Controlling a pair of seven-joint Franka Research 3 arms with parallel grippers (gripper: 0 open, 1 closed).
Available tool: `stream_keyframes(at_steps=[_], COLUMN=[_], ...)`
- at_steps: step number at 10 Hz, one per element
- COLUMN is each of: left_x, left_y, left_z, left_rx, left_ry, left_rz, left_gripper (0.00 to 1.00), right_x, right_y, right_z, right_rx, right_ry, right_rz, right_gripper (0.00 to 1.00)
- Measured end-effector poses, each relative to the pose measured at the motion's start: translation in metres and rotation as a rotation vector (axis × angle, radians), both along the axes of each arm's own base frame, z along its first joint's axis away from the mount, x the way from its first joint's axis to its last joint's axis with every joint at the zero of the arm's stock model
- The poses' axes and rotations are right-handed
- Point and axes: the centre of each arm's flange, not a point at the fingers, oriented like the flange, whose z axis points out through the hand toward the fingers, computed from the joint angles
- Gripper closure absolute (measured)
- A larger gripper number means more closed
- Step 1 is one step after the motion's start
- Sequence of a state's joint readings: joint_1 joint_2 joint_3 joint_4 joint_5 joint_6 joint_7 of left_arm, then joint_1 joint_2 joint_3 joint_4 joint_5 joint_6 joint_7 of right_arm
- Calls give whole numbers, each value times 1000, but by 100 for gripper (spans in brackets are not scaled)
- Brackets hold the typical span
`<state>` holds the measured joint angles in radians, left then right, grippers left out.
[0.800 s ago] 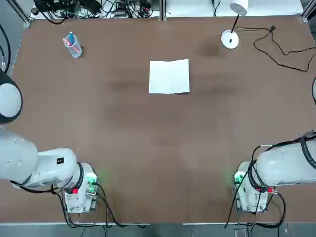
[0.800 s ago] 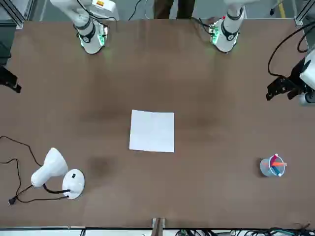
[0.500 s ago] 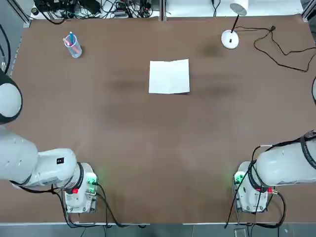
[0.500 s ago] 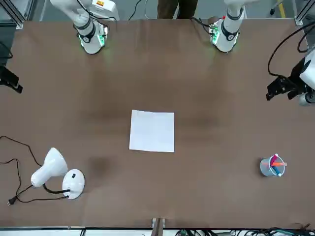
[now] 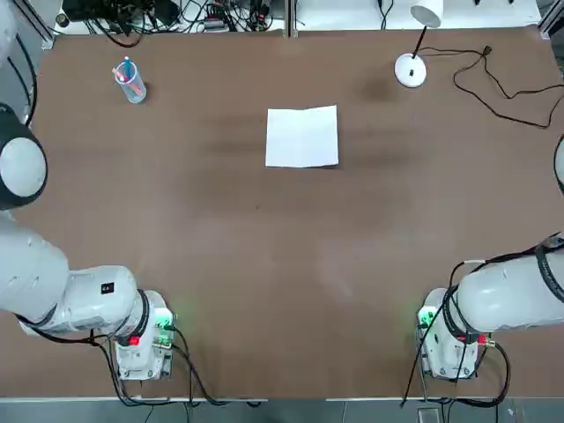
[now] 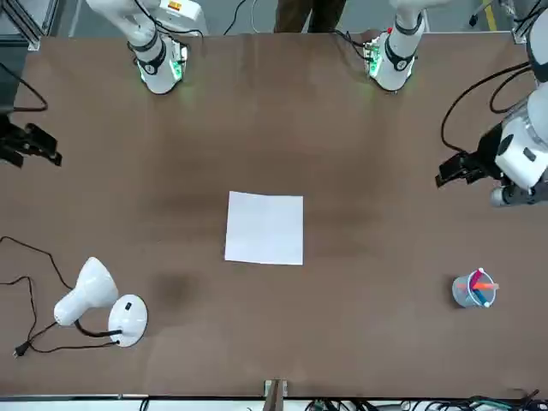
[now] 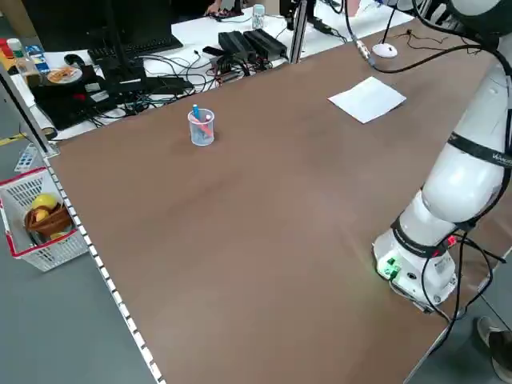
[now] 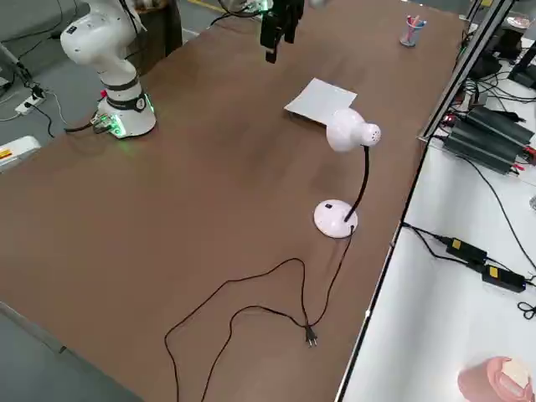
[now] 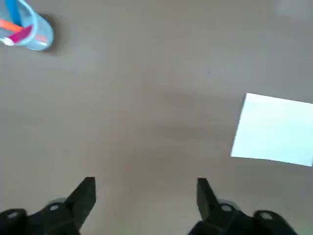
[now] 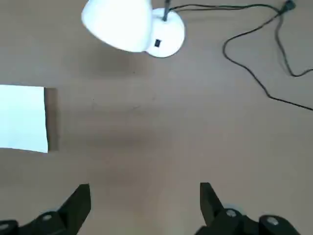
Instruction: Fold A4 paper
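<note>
A robotics lab: two white arms bolted to a broad brown table (image 5: 264, 264), cable tangles and power strips (image 7: 248, 42) on the white bench beyond it, a monitor and keyboard (image 7: 136, 50), and power adapters (image 8: 469, 249) alongside.

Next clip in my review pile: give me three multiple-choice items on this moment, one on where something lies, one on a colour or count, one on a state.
1. Where does the A4 paper lie?
A. flat on the table, far from the arm bases
B. under the lamp
C. in the left gripper

2. What colour is the desk lamp?
A. black
B. white
C. red

3. How do the fingers of the left gripper and right gripper stand?
A. both shut on the paper
B. one open, one shut
C. both open and empty

Answers: 1 A, the top view shows the sheet alone on the brown table; 2 B, its base and shade are white; 3 C, each wrist view shows spread fingers with only bare table between them.
</note>
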<state>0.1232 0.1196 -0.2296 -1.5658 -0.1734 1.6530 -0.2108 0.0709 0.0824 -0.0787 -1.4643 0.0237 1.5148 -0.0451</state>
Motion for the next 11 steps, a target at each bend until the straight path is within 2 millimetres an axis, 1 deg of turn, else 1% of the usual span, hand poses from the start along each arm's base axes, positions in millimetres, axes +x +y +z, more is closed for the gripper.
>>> stream_keyframes(at_steps=[1,2,3,4,5,6,7,8,9,10,11], left_x=[5,13,23,35,44,49,49,47,45,41,35], left_y=[-12,-26,-49,-81,-121,-162,-197,-220,-237,-256,-277], left_z=[-4,-11,-23,-43,-68,-95,-120,-138,-151,-169,-194], left_rx=[-49,-102,-145,-170,-190,-211,-214,-197,-172,-139,-97], left_ry=[-4,-24,-42,-60,-79,-91,-97,-105,-117,-133,-148], left_rz=[14,28,56,100,146,184,213,235,260,281,293], left_gripper=[29,44,59,74,88,99,99,99,99,99,99], right_x=[2,2,1,1,-1,-3,-6,-8,-11,-14,-17], right_y=[19,36,55,77,101,123,139,148,154,161,168], right_z=[-14,-24,-35,-47,-61,-78,-98,-120,-140,-158,-175], right_rx=[1,2,2,5,9,17,44,77,101,126,163], right_ry=[7,14,18,17,10,-1,-5,-3,-9,-22,-29], right_rz=[28,45,46,37,42,53,51,40,29,21,0], right_gripper=[5,10,15,16,20,26,34,39,48,53,56])
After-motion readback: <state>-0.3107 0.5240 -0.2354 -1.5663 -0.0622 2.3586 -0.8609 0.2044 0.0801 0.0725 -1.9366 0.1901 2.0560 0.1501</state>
